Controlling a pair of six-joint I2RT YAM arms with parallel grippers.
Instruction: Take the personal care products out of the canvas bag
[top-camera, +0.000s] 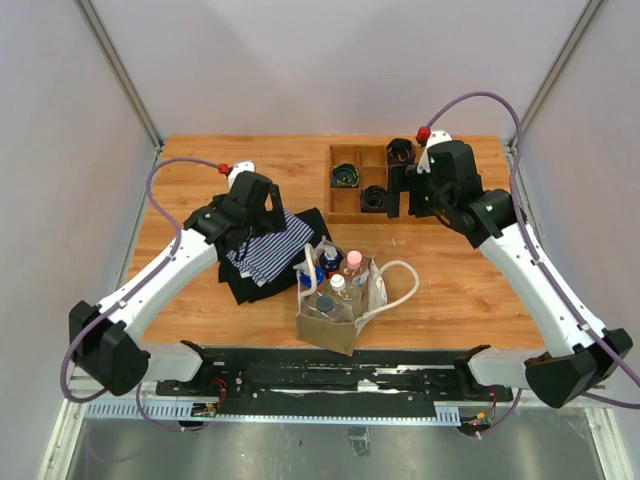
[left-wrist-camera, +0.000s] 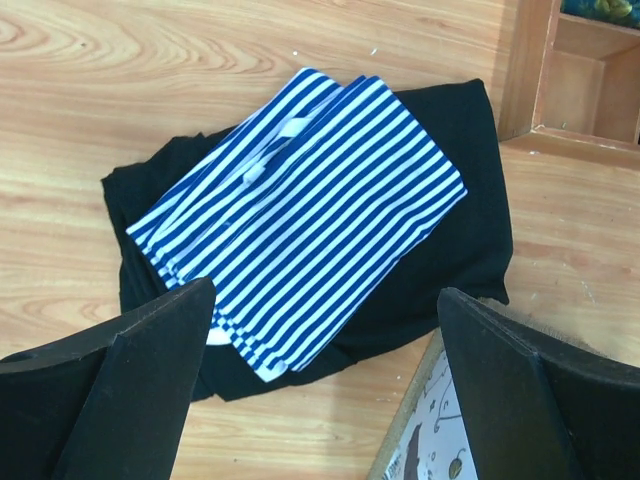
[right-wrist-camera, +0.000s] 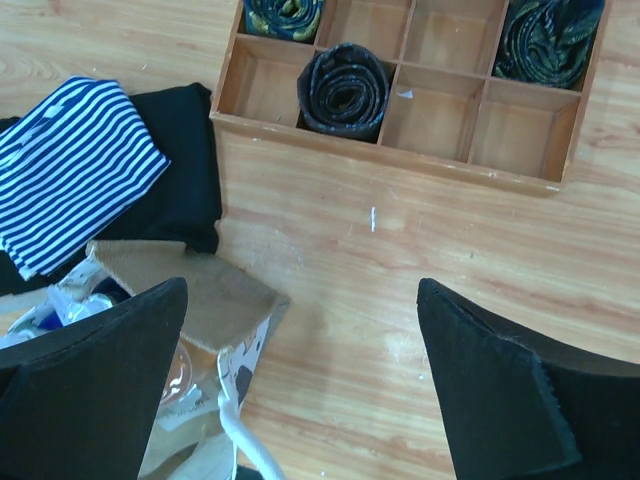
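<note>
The tan canvas bag (top-camera: 333, 318) stands open near the table's front middle, one white handle (top-camera: 403, 283) flopped to the right, the other standing at its left side. Bottles stand upright inside it: a pink-capped clear one (top-camera: 354, 260), a white-capped one (top-camera: 338, 283) and blue-capped ones (top-camera: 330, 256). My left gripper (top-camera: 262, 218) is open and empty above the folded clothing, left of the bag; the bag's corner (left-wrist-camera: 432, 440) shows by its right finger. My right gripper (top-camera: 412, 192) is open and empty over the wooden tray's front edge, behind and right of the bag (right-wrist-camera: 195, 285).
Folded black and blue-striped clothing (top-camera: 262, 255) lies just left of the bag and also shows in the left wrist view (left-wrist-camera: 300, 215). A wooden compartment tray (top-camera: 347, 205) with dark coiled bundles (right-wrist-camera: 345, 90) sits at the back right.
</note>
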